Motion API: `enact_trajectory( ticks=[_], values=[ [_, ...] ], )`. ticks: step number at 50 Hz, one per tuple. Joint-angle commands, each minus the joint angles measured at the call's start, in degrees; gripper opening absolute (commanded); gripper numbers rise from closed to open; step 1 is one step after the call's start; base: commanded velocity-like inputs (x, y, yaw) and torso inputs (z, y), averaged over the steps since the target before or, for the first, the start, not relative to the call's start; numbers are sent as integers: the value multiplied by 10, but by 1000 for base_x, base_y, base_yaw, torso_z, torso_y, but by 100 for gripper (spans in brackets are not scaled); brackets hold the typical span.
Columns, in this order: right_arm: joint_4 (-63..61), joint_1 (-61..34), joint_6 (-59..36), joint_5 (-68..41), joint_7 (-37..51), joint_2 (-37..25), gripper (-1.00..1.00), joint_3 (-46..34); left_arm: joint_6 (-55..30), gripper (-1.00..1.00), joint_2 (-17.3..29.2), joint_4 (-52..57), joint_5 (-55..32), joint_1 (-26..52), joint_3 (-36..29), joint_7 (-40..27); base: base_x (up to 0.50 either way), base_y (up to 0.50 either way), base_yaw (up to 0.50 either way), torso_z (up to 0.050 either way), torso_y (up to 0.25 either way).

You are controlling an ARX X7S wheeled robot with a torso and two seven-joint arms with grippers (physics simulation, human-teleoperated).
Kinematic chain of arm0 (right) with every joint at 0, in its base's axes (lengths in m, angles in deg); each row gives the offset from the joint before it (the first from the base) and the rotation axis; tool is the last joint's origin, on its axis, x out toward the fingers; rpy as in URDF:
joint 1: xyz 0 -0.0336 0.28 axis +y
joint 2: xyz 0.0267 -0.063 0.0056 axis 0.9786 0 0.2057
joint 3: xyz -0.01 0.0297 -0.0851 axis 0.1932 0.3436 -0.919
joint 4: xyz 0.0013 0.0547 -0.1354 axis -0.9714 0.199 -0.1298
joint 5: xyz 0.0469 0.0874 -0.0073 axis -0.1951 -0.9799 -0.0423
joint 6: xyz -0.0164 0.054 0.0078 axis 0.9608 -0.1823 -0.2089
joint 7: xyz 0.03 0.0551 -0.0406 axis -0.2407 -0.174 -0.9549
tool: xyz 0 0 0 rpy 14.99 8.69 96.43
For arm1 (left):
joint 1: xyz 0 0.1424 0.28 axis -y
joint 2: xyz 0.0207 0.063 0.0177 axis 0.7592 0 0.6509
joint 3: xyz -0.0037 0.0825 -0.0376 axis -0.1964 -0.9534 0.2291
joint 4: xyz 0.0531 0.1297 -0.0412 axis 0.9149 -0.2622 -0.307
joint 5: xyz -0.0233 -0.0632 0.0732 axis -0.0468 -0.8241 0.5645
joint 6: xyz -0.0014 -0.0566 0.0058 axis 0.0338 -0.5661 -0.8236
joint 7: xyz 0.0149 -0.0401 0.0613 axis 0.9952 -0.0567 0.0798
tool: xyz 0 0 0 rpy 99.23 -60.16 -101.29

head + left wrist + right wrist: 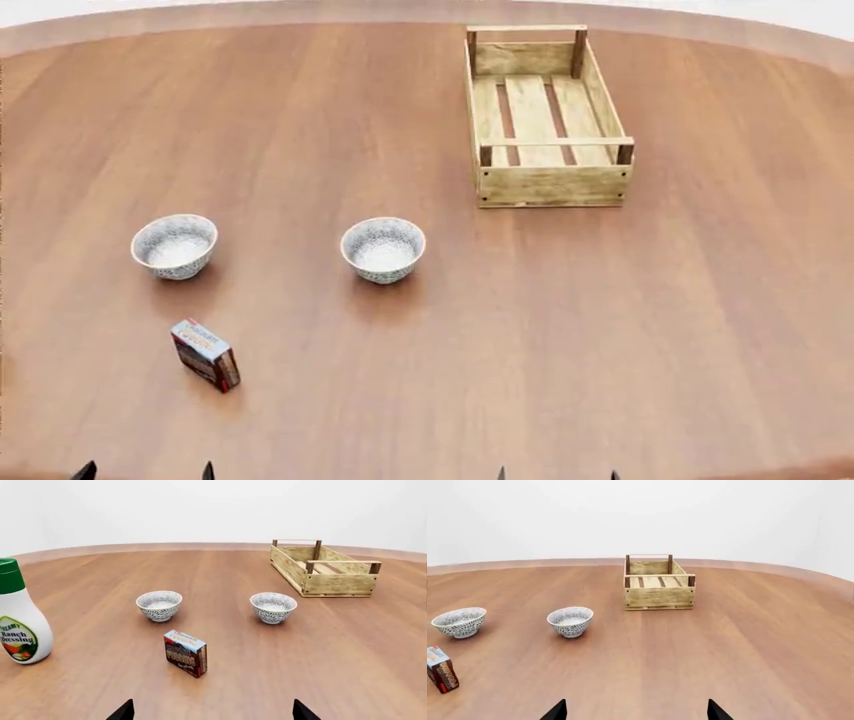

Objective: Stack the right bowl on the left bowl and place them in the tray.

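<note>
Head view: the left bowl [174, 245] is seen at left centre of the frame and the right bowl [383, 249] just left of centre, both upright on the tabletop [694, 330], well apart. The tray [546, 186] is placed at upper centre-right, nothing seen inside. A small red-and-blue box [206, 355] is stood at lower left, near the left bowl. A ranch dressing bottle [17, 615] is shown in the left wrist view. Left end effector [144, 472] and right end effector [557, 476]: only fingertips are shown at the bottom edge, spread apart, nothing held.
</note>
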Motion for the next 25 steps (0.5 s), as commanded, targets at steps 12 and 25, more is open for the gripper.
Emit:
enact_trajectory(
  ticks=[12,25],
  values=[
    [-10,3,1,-4,7,-8,100,-10,9,100,6,8,-21,-2,-2,-4,0,0,0,50,0],
    [-14,2,0,-9,18,-17,100,-21,7,100,13,9,-34,0,-10,-11,0,0,0,50,0]
  ],
)
